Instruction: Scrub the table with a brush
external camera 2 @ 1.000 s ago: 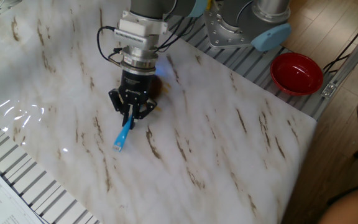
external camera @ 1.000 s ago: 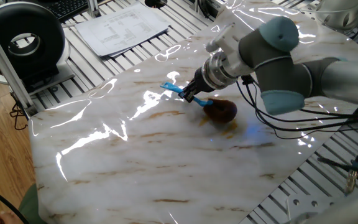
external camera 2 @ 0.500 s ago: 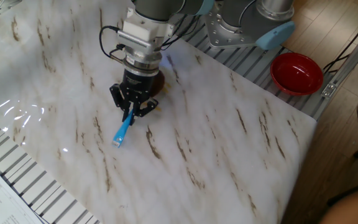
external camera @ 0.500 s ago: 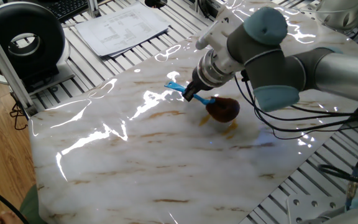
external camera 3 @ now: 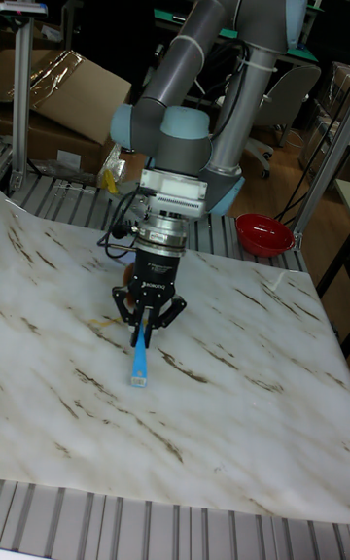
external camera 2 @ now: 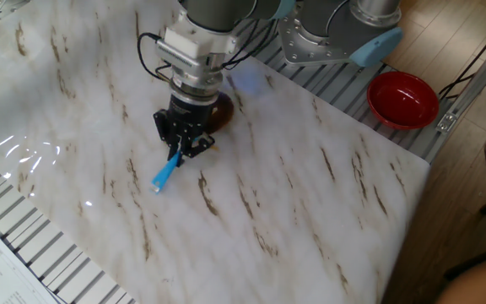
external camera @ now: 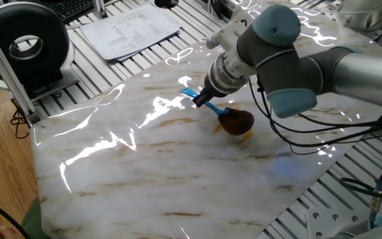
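Brush (external camera: 227,118) lies low on the marble table (external camera: 144,172), its fuzzy brown head pressed on an orange-brown stain (external camera: 245,137) and its blue handle angled up and away. My gripper (external camera 2: 178,152) is clamped on that handle partway along. A red bowl (external camera 2: 402,98) sits beyond the table's far edge.

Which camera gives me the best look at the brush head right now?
One fixed view: the brown head of the brush shows whole on the table. In the other fixed view the pincer hides most of it; the tall fixed view shows the blue handle and only a sliver of the head.
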`<move>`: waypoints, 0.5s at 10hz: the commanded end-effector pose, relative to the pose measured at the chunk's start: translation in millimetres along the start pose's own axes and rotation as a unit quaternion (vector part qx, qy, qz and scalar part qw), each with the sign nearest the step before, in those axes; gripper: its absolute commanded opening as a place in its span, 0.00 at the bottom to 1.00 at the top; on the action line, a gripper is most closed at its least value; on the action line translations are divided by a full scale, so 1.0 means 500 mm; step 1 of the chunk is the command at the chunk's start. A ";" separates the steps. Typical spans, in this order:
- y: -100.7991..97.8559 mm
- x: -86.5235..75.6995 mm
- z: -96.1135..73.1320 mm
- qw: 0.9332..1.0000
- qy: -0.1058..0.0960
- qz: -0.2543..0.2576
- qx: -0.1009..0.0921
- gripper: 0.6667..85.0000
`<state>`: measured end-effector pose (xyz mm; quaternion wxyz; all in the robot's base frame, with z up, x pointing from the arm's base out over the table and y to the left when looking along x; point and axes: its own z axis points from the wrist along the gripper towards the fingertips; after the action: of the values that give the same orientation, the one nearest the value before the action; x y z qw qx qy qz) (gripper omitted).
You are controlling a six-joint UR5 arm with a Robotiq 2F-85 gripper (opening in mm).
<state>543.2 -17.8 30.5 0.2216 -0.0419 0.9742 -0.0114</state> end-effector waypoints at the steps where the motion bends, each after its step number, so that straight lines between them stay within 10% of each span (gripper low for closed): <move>1: -0.091 -0.028 -0.034 0.999 0.006 -0.033 -0.016 0.00; 3: -0.185 -0.083 -0.030 0.993 -0.052 -0.103 0.020 0.00; 5: -0.144 -0.113 -0.049 0.992 -0.096 -0.083 -0.022 0.00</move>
<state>573.5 -73.7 59.6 0.2650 -0.1125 0.9575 -0.0187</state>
